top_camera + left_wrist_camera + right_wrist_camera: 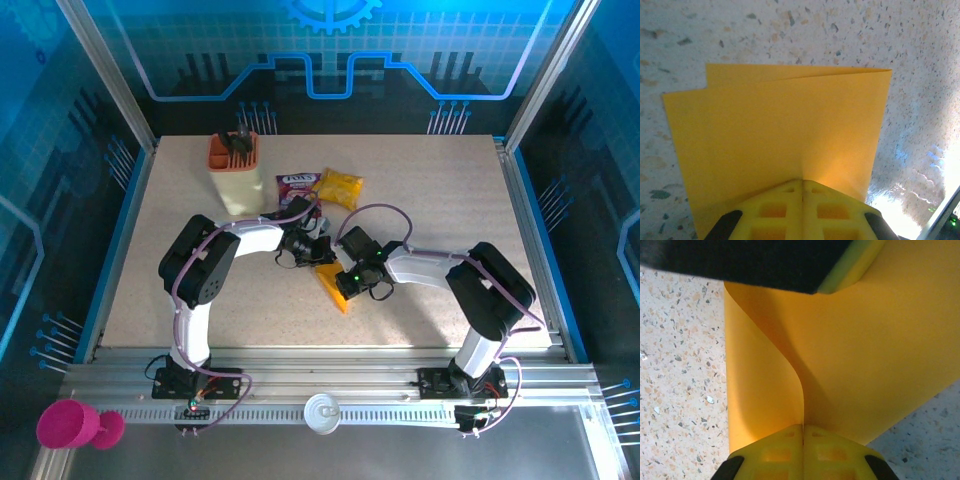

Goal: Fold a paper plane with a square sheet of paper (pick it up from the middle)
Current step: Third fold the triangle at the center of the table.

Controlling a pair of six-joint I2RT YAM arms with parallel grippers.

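Note:
The square sheet of paper [780, 130] is plain orange-yellow and doubled over into two layers whose far edges do not quite line up. It hangs just above the speckled table between both arms at the middle [333, 285]. My left gripper [802, 181] is shut on its near edge, the yellow jaws pressed together. My right gripper [803, 426] is shut on the same sheet [880, 350], where one layer curls away to the left. The left gripper's dark and yellow finger [755, 260] crosses the top of the right wrist view. No paper plane is in view.
At the back of the table stand a cream holder [237, 175] with an orange top, a purple-red printed packet [295, 185] and a glossy yellow snack bag [340, 187]. A pink cup [70, 425] and a white disc [322, 410] sit by the front rail.

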